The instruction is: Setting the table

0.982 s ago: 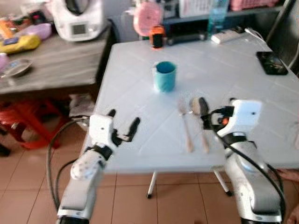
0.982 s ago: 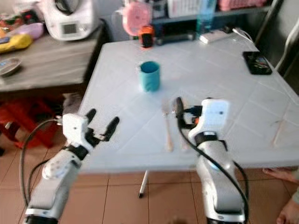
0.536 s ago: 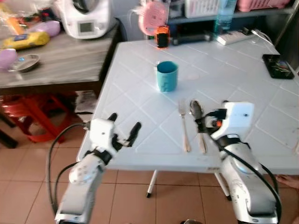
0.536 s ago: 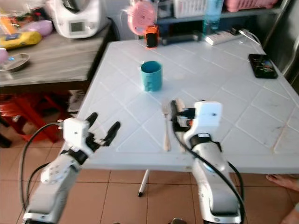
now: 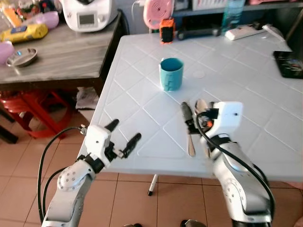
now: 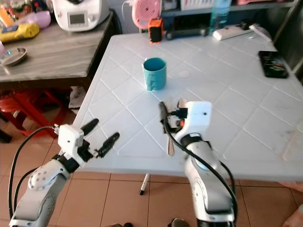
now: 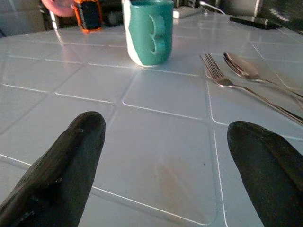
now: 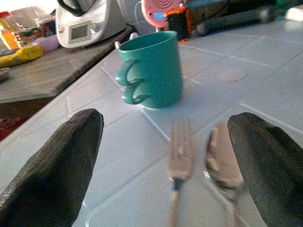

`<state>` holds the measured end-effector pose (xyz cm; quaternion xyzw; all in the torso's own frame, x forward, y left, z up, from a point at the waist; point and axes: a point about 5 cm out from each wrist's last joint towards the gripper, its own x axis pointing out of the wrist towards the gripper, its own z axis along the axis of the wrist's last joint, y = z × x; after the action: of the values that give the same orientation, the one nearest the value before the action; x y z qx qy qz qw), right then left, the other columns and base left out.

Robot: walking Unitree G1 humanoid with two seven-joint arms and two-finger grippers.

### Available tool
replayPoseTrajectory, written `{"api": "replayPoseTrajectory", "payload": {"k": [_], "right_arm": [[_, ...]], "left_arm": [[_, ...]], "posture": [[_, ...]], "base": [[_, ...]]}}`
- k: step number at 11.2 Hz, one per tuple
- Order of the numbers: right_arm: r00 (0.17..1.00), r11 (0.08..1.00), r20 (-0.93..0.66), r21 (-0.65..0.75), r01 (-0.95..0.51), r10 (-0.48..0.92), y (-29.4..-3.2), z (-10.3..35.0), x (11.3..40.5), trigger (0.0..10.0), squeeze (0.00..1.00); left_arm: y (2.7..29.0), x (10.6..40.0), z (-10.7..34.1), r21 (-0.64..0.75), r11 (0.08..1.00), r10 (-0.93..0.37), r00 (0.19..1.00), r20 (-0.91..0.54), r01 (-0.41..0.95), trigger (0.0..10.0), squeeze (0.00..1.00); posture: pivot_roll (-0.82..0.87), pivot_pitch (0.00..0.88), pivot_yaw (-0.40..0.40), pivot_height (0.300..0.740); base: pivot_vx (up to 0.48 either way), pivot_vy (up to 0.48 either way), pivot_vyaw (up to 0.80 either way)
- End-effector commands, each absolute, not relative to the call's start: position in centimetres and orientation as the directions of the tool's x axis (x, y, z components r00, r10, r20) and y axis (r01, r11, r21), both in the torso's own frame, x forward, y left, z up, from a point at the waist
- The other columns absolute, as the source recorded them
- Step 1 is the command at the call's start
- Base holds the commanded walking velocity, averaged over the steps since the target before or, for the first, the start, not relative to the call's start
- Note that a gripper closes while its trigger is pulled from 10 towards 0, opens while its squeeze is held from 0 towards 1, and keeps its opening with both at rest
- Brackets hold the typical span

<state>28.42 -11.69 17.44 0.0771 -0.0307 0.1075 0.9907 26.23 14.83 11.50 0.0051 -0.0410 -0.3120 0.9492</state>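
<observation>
— Two pieces of cutlery, a fork [image 5: 189, 138] and a spoon [image 5: 203, 118], lie side by side on the white bench [image 5: 246, 80] near its front edge, handles toward the robot. The teal mug [image 5: 171, 74] stands upright farther back, well apart from them.

— And the arms?

— The right gripper [image 5: 195, 115] hangs low over the cutlery, its fingers [image 8: 52, 175] spread wide and holding nothing; in its wrist view the fork and spoon lie between the two fingers, the mug beyond. The left gripper [image 5: 124, 135] is at the bench's front left corner, just inside the edge, fingers [image 7: 57, 175] also wide apart and empty, pointing across the top toward the mug.

— Anything else about?

— At the far edge there's an orange and black gadget [image 5: 166, 31], a pink round thing [image 5: 152, 13] behind it, and a white power strip [image 5: 246, 32]. A dark phone [image 5: 289, 64] lies at the right side. To the left stands a grey wooden table [image 5: 61, 56] with a white kitchen machine [image 5: 88, 14], a small metal dish [image 5: 22, 56] and a yellow packet [image 5: 23, 33]; a red stool [image 5: 33, 106] sits beneath it on the tiled floor [image 5: 19, 165].
</observation>
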Motion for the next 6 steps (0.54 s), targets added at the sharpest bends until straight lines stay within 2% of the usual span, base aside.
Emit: {"api": "replayPoseTrajectory", "payload": {"k": [1,5,6], "right_arm": [[0.976,0.964,0.046,0.15,-0.218,0.214,-11.2,17.2,28.8,10.0,0.0],[0.976,0.939,-0.054,0.289,-0.186,0.209,-9.7,15.4,29.8,10.0,0.0],[0.976,0.956,-0.07,0.228,-0.186,0.206,-9.9,15.1,29.8,10.0,0.0]], "left_arm": [[15.2,25.9,11.6,0.057,0.789,-0.614,0.786,0.073,0.612,10.0,0.0],[15.7,26.2,11.7,0.076,0.786,-0.618,0.783,0.068,0.613,10.0,0.0],[15.7,26.2,11.7,0.075,0.785,-0.619,0.782,0.068,0.615,10.0,0.0]], "posture": [[-0.04,0.162,0.118,0.74],[-0.03,0.16,0.105,0.74],[-0.03,0.16,0.103,0.74]], "base": [[0.0,0.0,0.0],[0.0,0.0,0.0],[0.0,0.0,0.0]]}}
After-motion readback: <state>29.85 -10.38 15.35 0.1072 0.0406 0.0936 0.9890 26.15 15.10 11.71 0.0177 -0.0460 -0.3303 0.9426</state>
